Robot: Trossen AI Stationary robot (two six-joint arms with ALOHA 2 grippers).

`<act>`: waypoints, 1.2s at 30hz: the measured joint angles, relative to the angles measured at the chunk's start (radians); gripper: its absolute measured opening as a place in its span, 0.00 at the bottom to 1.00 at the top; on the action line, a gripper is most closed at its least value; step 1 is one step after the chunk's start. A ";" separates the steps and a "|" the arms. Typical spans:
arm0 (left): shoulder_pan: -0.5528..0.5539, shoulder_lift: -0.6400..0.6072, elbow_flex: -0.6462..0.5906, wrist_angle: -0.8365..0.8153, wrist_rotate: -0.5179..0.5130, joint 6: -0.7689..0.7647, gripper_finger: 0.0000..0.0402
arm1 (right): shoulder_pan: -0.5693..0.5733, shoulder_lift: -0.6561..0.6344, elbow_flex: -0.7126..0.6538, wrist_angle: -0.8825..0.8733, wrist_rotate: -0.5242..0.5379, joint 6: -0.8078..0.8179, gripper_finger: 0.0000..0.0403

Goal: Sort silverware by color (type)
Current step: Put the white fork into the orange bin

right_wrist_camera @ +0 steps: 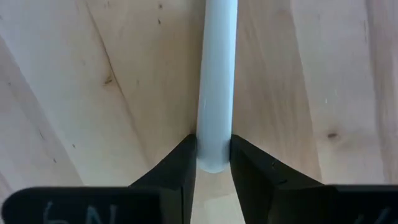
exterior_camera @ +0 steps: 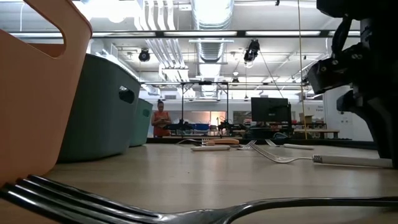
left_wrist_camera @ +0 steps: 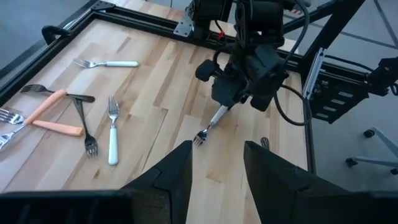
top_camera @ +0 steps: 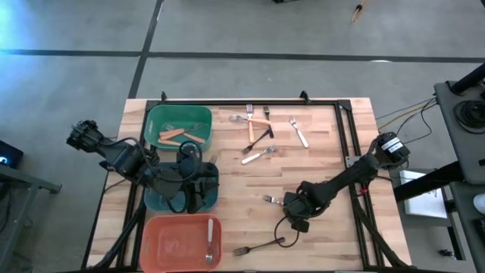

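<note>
A white-handled fork [top_camera: 271,199] lies flat on the wood right of the teal bin [top_camera: 155,199], also seen in the low view [exterior_camera: 292,158]. My right gripper [top_camera: 286,202] is low over the fork's handle end and shut on it. My left gripper [top_camera: 198,176] hovers open over the teal bin, its fingers [left_wrist_camera: 180,171] apart and touching nothing. More forks, orange, black and white, lie loose near the far edge [top_camera: 258,136]. Orange forks rest in the green bin [top_camera: 151,121], and a white fork [top_camera: 210,239] lies in the salmon bin [top_camera: 151,227]. My right gripper [right_wrist_camera: 214,168] pinches the white fork's handle at its free end [right_wrist_camera: 216,146], one finger [right_wrist_camera: 177,168] on each side. The fingers come from above and the table's right, lying along the handle. The fork lies on the table, tines [left_wrist_camera: 200,137] pointing toward the bins.
A black fork [top_camera: 261,244] lies alone near the table's near edge, just in front of my right gripper; it fills the low view's foreground [exterior_camera: 186,211]. A black frame rail [top_camera: 348,136] borders the table's right side. Bare wood lies between the bins and my right arm.
</note>
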 joint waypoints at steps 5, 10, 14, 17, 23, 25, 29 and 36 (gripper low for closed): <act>0.000 0.000 0.000 0.000 -0.001 0.000 0.32 | -0.005 0.032 0.004 0.055 -0.004 0.004 0.10; 0.000 0.000 0.000 0.000 -0.022 -0.004 0.32 | -0.005 0.026 0.001 0.103 -0.005 0.019 0.03; 0.000 -0.002 0.000 0.000 -0.025 -0.004 0.32 | -0.005 0.010 0.001 0.134 -0.012 0.031 0.03; 0.000 -0.007 0.000 0.000 -0.026 -0.005 0.32 | -0.005 0.009 0.001 0.151 -0.014 0.039 0.02; 0.000 -0.008 0.000 0.000 -0.026 -0.017 0.32 | -0.005 0.018 0.000 0.205 -0.051 0.049 0.02; 0.000 -0.009 0.000 -0.001 -0.026 -0.019 0.32 | -0.005 0.018 0.000 0.223 -0.057 0.058 0.03; 0.000 -0.009 0.000 -0.003 -0.026 -0.019 0.32 | -0.005 0.020 0.000 0.228 -0.057 0.057 0.03; 0.000 -0.009 0.000 -0.021 -0.026 -0.020 0.32 | -0.002 0.082 0.003 0.264 -0.058 0.075 0.03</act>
